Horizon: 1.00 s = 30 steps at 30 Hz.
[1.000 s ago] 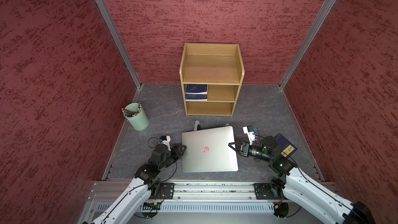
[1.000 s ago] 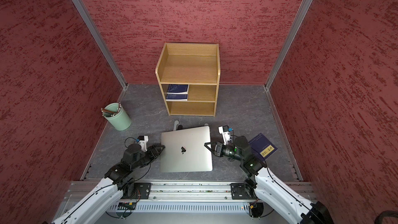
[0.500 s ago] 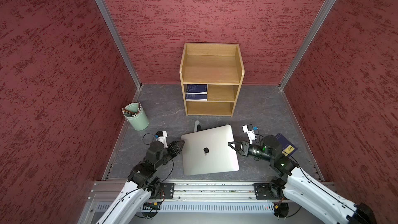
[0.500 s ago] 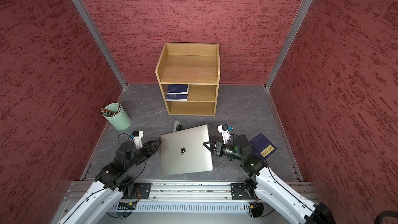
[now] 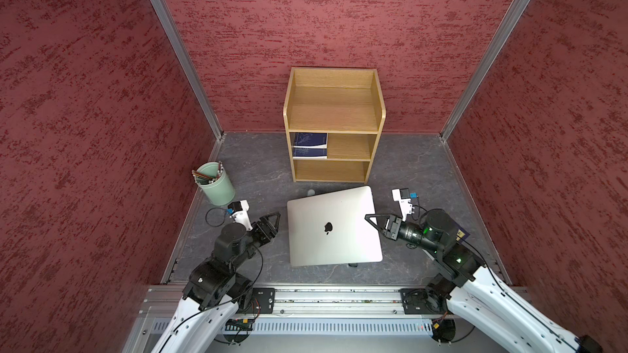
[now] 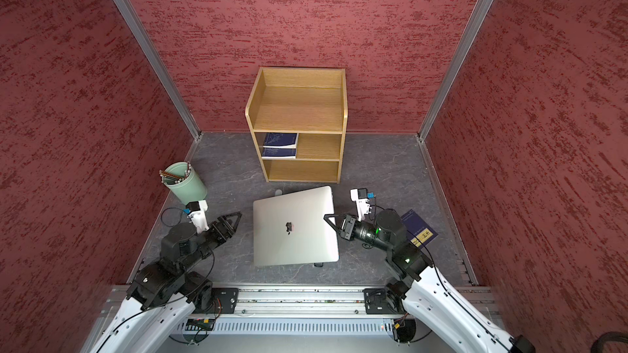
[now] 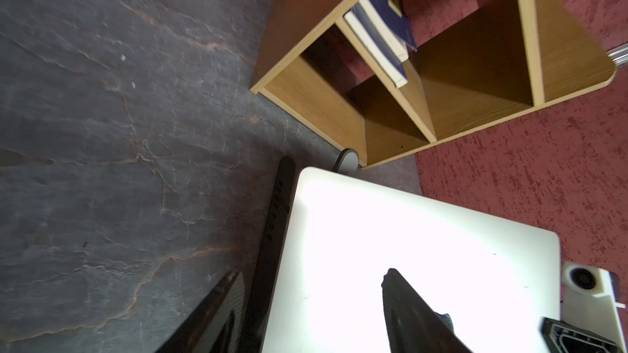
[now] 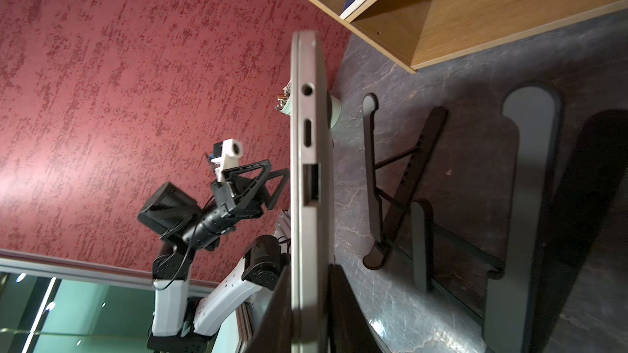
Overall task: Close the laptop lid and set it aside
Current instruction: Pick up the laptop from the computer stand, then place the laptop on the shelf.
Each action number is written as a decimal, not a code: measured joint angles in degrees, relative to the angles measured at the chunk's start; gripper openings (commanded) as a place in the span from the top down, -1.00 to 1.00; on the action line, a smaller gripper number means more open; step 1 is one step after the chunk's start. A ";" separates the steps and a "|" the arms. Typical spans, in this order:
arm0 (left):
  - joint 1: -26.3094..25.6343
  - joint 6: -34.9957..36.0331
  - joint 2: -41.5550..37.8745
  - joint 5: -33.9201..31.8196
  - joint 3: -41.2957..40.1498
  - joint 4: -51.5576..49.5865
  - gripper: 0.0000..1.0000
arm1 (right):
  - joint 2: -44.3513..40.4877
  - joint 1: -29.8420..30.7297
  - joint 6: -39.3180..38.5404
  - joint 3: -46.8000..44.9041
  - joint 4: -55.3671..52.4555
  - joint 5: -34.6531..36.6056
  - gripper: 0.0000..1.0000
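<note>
Directions are clock-face in the top views, with 6 o'clock at the arm-mounting rail (image 5: 339,300) and 12 o'clock at the back wall.

1. Left gripper (image 5: 276,219): at 9 o'clock of the laptop (image 5: 334,227), just beside its edge and not touching. The jaws stand apart with nothing between them, as confirmed in the right wrist view (image 8: 272,181).
2. Right gripper (image 5: 369,218): at 3 o'clock of the laptop. The jaws are clamped on that edge, one finger above and one below (image 8: 307,303).
3. Laptop: at the centre of the grey floor (image 5: 258,178), tilted with its 3 o'clock edge raised and turned slightly clockwise. The laptop lid (image 6: 295,208) is fully closed, logo side up.
4. Stand (image 8: 407,181): black, on the floor beneath the laptop. At the gripped edge a gap separates the laptop underside from it. Contact at the 9 o'clock edge cannot be determined.
5. Loose book (image 6: 419,230): dark blue, at 3 o'clock, partly under the right arm.
6. Cup (image 5: 215,185): pale green, holding pencils, at 10 o'clock, well apart from the laptop.
7. Shelf unit (image 5: 334,110): wooden, at 12 o'clock against the back wall. Dark blue books (image 5: 310,146) occupy the 9 o'clock side of its middle compartment.
</note>
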 measured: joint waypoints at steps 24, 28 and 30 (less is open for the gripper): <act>0.00 -0.28 3.37 -4.50 3.02 1.33 -0.39 | 2.64 0.04 6.25 17.86 -1.53 17.99 1.00; 0.00 -0.50 3.89 -3.96 2.97 2.47 -0.39 | 5.68 0.04 6.64 19.41 1.66 21.24 1.00; 0.00 -0.72 3.89 -3.54 2.82 3.02 -0.39 | 7.34 0.04 6.58 20.15 3.28 22.88 1.00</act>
